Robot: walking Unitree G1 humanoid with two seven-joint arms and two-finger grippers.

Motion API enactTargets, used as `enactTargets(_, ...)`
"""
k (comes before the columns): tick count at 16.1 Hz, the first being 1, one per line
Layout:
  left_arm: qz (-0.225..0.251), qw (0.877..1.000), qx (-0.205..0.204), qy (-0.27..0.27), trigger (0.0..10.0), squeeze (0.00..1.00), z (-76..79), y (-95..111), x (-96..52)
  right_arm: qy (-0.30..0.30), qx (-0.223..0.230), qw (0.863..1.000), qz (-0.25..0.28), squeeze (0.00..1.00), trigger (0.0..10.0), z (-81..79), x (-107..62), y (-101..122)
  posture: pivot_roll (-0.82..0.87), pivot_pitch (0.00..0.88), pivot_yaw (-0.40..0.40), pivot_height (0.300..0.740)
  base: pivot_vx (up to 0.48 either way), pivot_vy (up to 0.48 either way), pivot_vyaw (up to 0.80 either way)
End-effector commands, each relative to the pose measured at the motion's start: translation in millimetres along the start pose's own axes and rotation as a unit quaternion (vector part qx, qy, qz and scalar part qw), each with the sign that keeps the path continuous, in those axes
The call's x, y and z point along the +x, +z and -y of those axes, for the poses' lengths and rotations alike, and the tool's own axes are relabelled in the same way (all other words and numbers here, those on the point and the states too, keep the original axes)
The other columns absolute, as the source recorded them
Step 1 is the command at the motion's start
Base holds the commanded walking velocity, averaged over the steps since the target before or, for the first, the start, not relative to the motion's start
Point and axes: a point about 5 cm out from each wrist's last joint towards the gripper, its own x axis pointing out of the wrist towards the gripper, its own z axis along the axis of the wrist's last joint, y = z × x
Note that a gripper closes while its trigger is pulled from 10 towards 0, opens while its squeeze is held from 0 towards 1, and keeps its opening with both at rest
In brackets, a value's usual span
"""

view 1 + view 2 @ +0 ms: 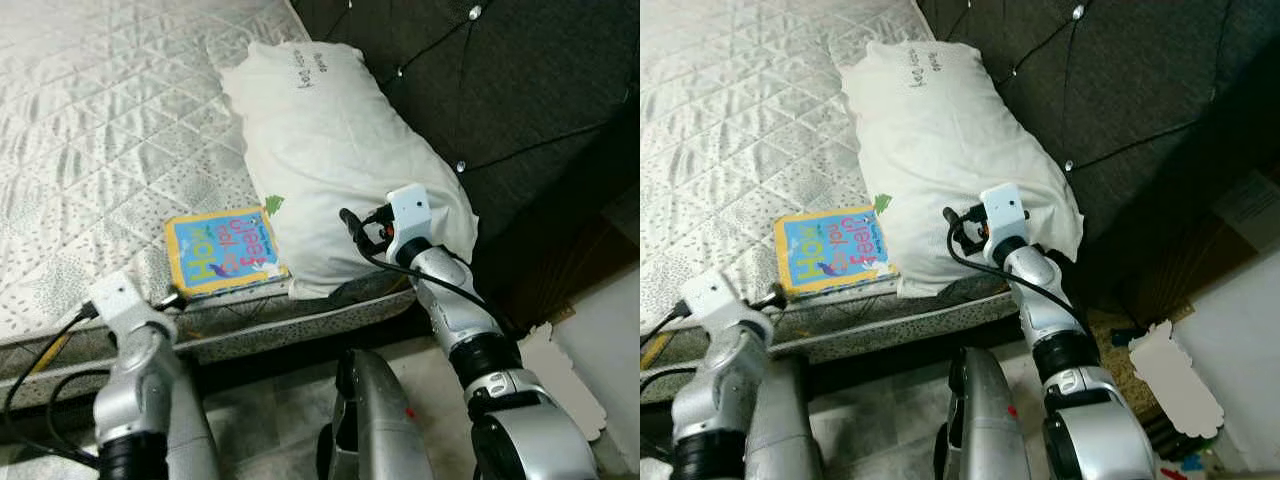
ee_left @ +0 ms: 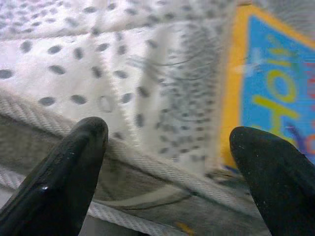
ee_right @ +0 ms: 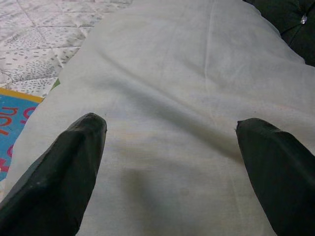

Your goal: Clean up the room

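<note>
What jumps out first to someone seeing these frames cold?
The big white pillow on the mattress, against the dark tufted headboard, with the right gripper open just above it. Next, the bright blue and yellow book lying flat near the mattress edge beside the pillow, with the left gripper open close by.

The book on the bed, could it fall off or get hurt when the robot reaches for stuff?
Maybe. The book lies right at the edge of the mattress, so a nudge from the open left gripper beside it could push it to the floor. One corner is tucked under the pillow, so if the open right gripper lifts the pillow, the book may be dragged along or bent.
</note>
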Motion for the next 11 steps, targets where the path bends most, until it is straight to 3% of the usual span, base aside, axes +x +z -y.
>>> enactTargets(1,0.003,1.0,0.008,-0.004,10.0,0.0,4.4,-3.5,-5.7,-0.008,-0.001,1.0,0.003,0.0,10.0,6.5,-0.8,1.7,-0.01,0.064,-0.141,0.555,0.0,0.0,0.0)
enactTargets(4,0.007,0.999,0.041,-0.032,10.0,0.0,17.9,-10.7,-14.1,-0.007,0.0,1.0,0.003,0.0,10.0,5.4,-0.5,1.5,0.0,0.063,-0.139,0.555,0.0,0.0,0.0)
enactTargets(11,-0.041,0.999,-0.007,-0.014,10.0,0.0,9.3,-24.0,-0.3,-0.009,-0.002,1.0,0.003,0.0,10.0,7.2,-1.8,1.2,-0.02,0.066,-0.137,0.555,0.0,0.0,0.0)
